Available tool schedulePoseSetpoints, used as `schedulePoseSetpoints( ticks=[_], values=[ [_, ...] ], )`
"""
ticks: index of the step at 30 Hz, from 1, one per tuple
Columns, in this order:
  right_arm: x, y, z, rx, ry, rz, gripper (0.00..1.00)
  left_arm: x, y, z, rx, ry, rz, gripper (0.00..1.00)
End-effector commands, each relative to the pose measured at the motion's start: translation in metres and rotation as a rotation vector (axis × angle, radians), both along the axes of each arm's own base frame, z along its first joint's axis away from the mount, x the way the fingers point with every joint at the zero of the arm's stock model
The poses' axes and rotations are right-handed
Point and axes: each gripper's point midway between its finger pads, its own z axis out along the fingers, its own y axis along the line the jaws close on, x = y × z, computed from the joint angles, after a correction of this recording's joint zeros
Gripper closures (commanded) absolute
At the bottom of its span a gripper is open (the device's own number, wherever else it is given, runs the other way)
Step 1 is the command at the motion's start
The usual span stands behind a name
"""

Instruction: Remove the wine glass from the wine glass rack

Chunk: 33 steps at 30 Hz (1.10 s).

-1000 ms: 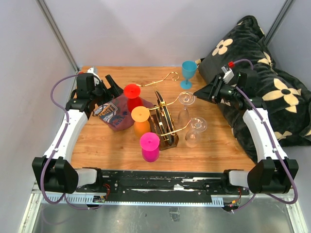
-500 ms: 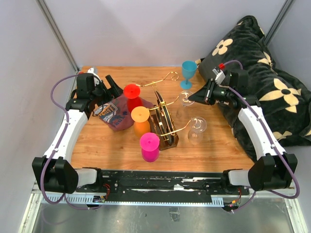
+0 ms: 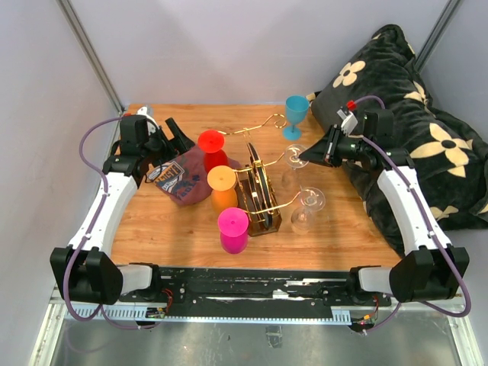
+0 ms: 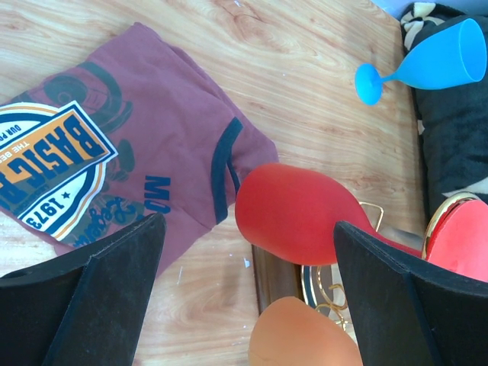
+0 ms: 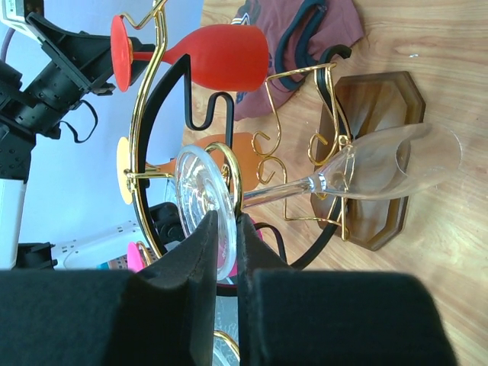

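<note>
Pinching the foot of the wine glass (image 5: 396,164): the right gripper (image 5: 231,229) has both fingers clenched edge-on over the foot's rim, with the disc slotted into the thin gap between them. The glass hangs on the wine glass rack (image 5: 370,99). Its stem runs through the curl of a gold wire arm (image 5: 233,177) just past the fingertips, and the bowl hangs below, over the bare table beside the wooden base. Can't tell if the bowl touches the base.

Doing the step well, my read:
- The bite is shallow and on thin glass, so go slow with no extra squeeze.
- Draw the foot straight back toward the wrist along the wire, held level, until the stem is out of the curl's open end. Only then lift.
- No twist: the stem would lever against the wire, and the rack looks light enough to drag or tip.

Room:
- Behind the fingers there is a short strip of bare table (image 3: 343,229), then the pillow (image 3: 427,137) at the edge, so the retreat path is short.
- On the base side of the fingers a second clear glass (image 3: 309,202) hangs close by.
- On the far side a blue goblet (image 3: 296,114) stands near.
- Up looks the freest direction once clear.

The left gripper (image 3: 181,137) is spread wide and holds nothing. It is across the rack, over the T-shirt (image 4: 91,152), with the red goblet (image 4: 297,217) ahead of its fingers. It could brace the rack if needed.
</note>
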Motion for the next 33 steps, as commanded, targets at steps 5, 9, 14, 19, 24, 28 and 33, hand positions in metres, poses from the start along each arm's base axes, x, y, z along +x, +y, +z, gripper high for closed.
schedulePoseSetpoints(
  ticks=[5,9,14,19,24,28,33],
  values=[
    [0.003,-0.006,0.031,-0.024,-0.147,0.004,0.75,-0.003,0.001,0.007,0.003,-0.024,-0.01,0.02],
    [0.002,-0.006,0.029,-0.026,-0.145,0.004,0.66,-0.004,0.0,0.005,0.001,-0.02,-0.013,0.02],
    [0.001,-0.006,0.029,-0.028,-0.146,0.004,0.92,-0.003,0.0,0.006,0.002,-0.023,-0.012,0.02],
    [0.003,-0.006,0.028,-0.033,-0.147,0.0,0.99,-0.004,0.0,0.004,0.0,-0.018,-0.013,0.02],
    [0.013,-0.012,0.034,-0.014,-0.16,-0.037,0.99,-0.005,0.001,0.006,0.004,-0.021,-0.011,0.02],
    [0.021,-0.012,0.043,0.008,-0.185,-0.05,0.99,-0.006,0.003,0.007,0.01,-0.024,-0.004,0.02],
    [0.035,-0.007,0.052,0.047,-0.203,-0.033,0.99,-0.005,0.001,0.007,0.004,-0.022,-0.007,0.02]
  ],
)
